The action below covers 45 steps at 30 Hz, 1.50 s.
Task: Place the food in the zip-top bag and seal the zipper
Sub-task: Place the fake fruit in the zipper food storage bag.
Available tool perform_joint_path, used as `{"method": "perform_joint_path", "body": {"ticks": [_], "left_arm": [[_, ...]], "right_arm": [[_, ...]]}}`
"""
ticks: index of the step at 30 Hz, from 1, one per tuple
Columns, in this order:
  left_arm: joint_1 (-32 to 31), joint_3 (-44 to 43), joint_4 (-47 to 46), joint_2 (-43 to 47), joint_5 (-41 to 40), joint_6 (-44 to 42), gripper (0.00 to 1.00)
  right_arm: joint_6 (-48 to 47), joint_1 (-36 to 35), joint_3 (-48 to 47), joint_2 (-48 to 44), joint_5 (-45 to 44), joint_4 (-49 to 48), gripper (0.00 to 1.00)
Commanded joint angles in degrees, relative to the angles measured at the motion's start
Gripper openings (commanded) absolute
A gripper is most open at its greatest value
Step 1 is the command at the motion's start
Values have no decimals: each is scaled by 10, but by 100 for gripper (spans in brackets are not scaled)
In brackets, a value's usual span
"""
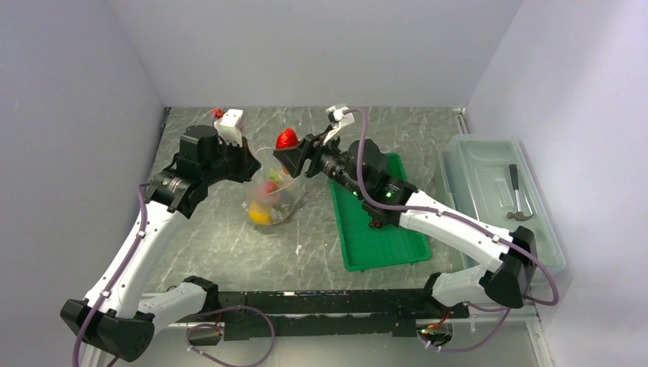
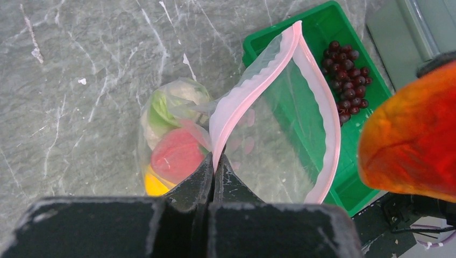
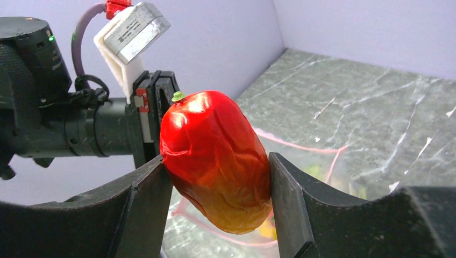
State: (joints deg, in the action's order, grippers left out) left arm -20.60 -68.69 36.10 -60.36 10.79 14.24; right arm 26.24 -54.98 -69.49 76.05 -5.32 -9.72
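Soft, even white light falls from above, leaving only faint shadows on the grey marbled table [image 1: 229,252] under both arms. Right of the left gripper [image 2: 213,164], the red-orange oblong toy fruit [image 2: 414,145] is a close, out-of-focus blur. The clear crinkly plastic zip-top bag [image 2: 279,123] ahead of it is sharp. Inside the right gripper [image 3: 218,180], white glare streaks the fruit's glossy top.

Red-orange fruit [image 3: 216,160], green tray [image 1: 380,233]

Bag [image 1: 277,193] left of tray [image 1: 382,233], perhaps touching.
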Motion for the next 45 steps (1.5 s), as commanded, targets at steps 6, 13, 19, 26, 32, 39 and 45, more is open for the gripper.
{"method": "perform_joint_path", "body": {"ticks": [6, 13, 19, 26, 32, 39, 45], "left_arm": [[-1, 3, -31, 7, 26, -9, 0], [-1, 2, -29, 7, 24, -8, 0], [-1, 2, -30, 9, 21, -9, 0], [-1, 3, -29, 6, 22, -8, 0], [0, 3, -28, 6, 20, -8, 0], [-1, 2, -29, 6, 20, -10, 0], [-1, 3, -28, 7, 18, -9, 0]], "right_arm": [[-52, -1, -6, 61, -5, -104, 30], [-67, -1, 29, 79, -10, -141, 35], [-74, -1, 41, 81, -16, -136, 47], [-78, -1, 52, 73, -19, -124, 67], [-80, -1, 58, 65, -22, -124, 80], [-78, -1, 59, 60, -14, -123, 86], [-80, -1, 60, 40, -17, -111, 87]]}}
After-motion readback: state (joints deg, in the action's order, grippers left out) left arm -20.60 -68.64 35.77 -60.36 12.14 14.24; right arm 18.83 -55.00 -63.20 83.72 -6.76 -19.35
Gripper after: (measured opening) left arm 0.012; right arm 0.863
